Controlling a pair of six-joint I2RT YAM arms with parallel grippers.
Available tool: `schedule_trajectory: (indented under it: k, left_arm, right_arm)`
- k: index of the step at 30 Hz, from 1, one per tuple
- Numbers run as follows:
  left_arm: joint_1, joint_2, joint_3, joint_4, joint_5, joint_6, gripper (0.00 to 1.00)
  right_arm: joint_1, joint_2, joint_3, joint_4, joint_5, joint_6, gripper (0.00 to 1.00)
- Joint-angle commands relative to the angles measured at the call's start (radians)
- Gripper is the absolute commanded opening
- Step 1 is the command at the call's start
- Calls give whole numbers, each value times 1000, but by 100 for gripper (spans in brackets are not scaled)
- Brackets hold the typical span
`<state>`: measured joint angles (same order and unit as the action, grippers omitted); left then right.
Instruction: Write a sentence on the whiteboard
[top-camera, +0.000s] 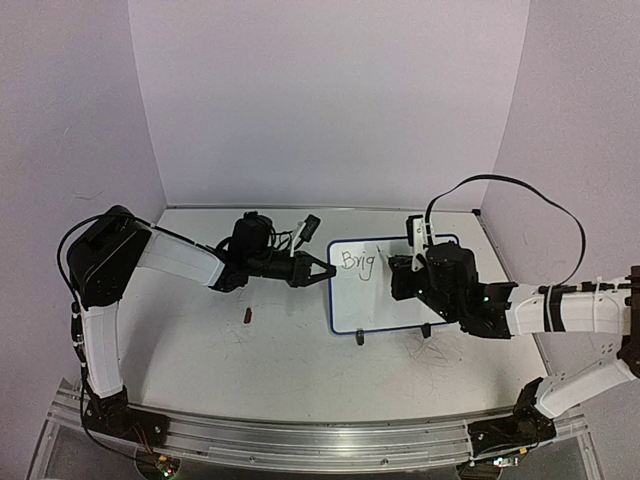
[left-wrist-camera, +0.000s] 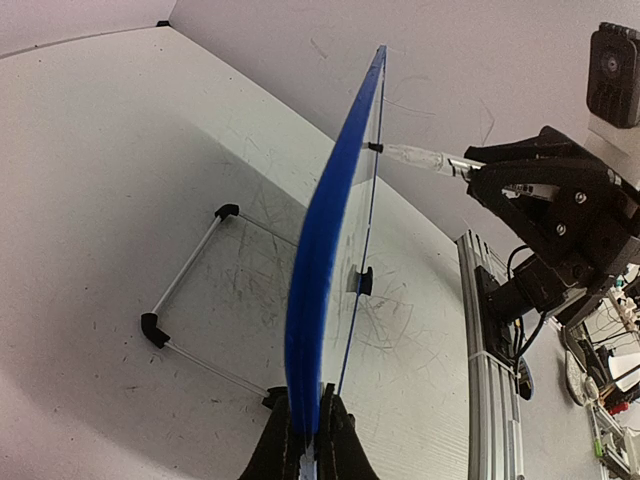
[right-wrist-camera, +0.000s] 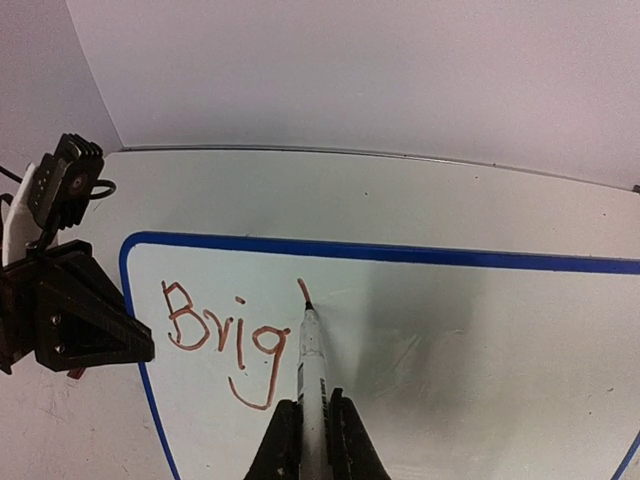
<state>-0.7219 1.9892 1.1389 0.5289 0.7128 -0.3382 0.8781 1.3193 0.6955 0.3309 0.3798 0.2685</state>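
The whiteboard (top-camera: 385, 300), white with a blue frame, stands tilted at the table's middle right. My left gripper (top-camera: 325, 272) is shut on its left edge; the left wrist view shows that blue edge (left-wrist-camera: 330, 250) clamped between my left gripper's (left-wrist-camera: 308, 440) jaws. My right gripper (top-camera: 400, 270) is shut on a white marker (right-wrist-camera: 310, 370). The marker's tip touches the board at the lower end of a short new stroke. The sentence reads "Brig" (right-wrist-camera: 225, 335), and it also shows in the top view (top-camera: 357, 262). The letters look reddish in the right wrist view.
A small red object (top-camera: 247, 316) lies on the table left of the board. The board's two black feet (top-camera: 360, 338) rest on the scribble-marked tabletop. A wire stand (left-wrist-camera: 185, 290) shows behind the board. Walls close the back and sides. A metal rail (top-camera: 300, 435) runs along the front.
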Motion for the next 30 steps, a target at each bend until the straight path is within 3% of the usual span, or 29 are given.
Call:
schedule_trajectory:
  k: [1, 12, 30]
  left_arm:
    - [4, -15, -1, -97, -62, 21, 0]
    - [4, -17, -3, -99, -63, 22, 0]
    - [4, -19, -5, -101, -61, 22, 0]
  right_arm:
    - [14, -22, -23, -18, 9, 26, 0]
    - [39, -25, -68, -32, -2, 75, 0]
    - [32, -1, 1, 17, 63, 33, 0]
